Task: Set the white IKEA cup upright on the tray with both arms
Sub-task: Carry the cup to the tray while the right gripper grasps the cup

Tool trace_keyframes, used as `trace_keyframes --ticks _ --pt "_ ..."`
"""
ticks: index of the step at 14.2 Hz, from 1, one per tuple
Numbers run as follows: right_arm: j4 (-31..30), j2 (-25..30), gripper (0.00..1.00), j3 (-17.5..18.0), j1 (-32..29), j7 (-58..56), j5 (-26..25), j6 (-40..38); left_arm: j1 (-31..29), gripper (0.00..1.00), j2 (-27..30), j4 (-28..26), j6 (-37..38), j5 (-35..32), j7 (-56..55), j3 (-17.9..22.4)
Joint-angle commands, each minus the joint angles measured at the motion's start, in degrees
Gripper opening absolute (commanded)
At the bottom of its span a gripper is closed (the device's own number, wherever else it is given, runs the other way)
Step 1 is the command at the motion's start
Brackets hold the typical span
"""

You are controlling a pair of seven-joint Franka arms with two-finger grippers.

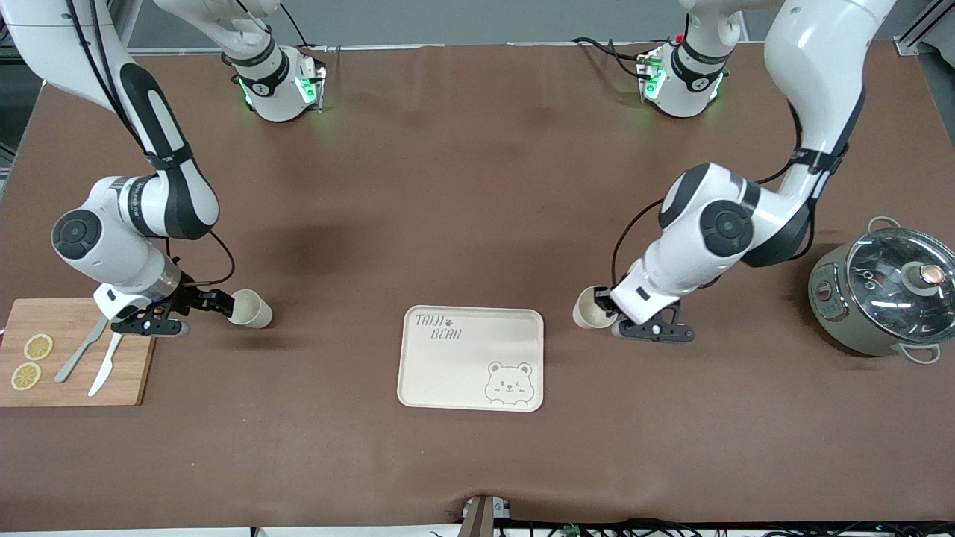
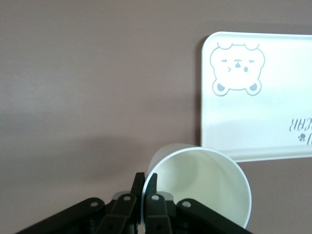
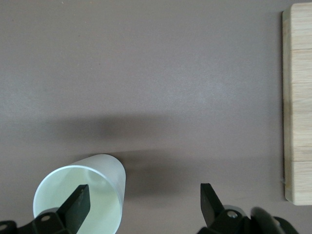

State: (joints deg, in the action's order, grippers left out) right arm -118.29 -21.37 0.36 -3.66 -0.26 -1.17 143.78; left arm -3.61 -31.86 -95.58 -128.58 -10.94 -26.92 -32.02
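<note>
One white cup (image 1: pixel 592 311) (image 2: pixel 200 187) is held upright off the table beside the cream tray (image 1: pixel 471 358) (image 2: pixel 273 126), toward the left arm's end. My left gripper (image 1: pixel 604 302) (image 2: pixel 145 178) is shut on its rim, one finger inside and one outside. A second white cup (image 1: pixel 251 309) (image 3: pixel 97 187) stands upright between the tray and the wooden cutting board (image 1: pixel 74 350). My right gripper (image 1: pixel 221 302) (image 3: pixel 144 196) stands open at its mouth, with one finger (image 3: pixel 78 201) inside the rim and the other well clear of it. Nothing lies on the tray.
The cutting board (image 3: pixel 297 97) at the right arm's end carries a knife (image 1: pixel 104 365), a grey utensil (image 1: pixel 82 350) and two lemon slices (image 1: pixel 37 347). A green pot with a glass lid (image 1: pixel 884 298) stands at the left arm's end.
</note>
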Motion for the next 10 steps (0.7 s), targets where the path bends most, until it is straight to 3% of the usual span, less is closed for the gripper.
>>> trace_keyframes --ticks 1,5,10 --pt "-0.1 -0.7 1.0 0.7 -0.7 -0.2 -0.5 1.0 6.2 0.0 -5.9 9.0 3.5 -3.1 -5.2 2.5" --pt "-1.2 -0.6 1.0 0.7 -0.6 -0.2 -0.5 1.0 14.6 0.0 -8.3 13.0 3.6 -2.5 -6.6 9.9" --pt "-4.0 -0.6 1.0 0.7 -0.5 -0.2 -0.5 4.0 17.3 0.0 -10.0 14.0 3.0 -2.6 -10.7 10.6"
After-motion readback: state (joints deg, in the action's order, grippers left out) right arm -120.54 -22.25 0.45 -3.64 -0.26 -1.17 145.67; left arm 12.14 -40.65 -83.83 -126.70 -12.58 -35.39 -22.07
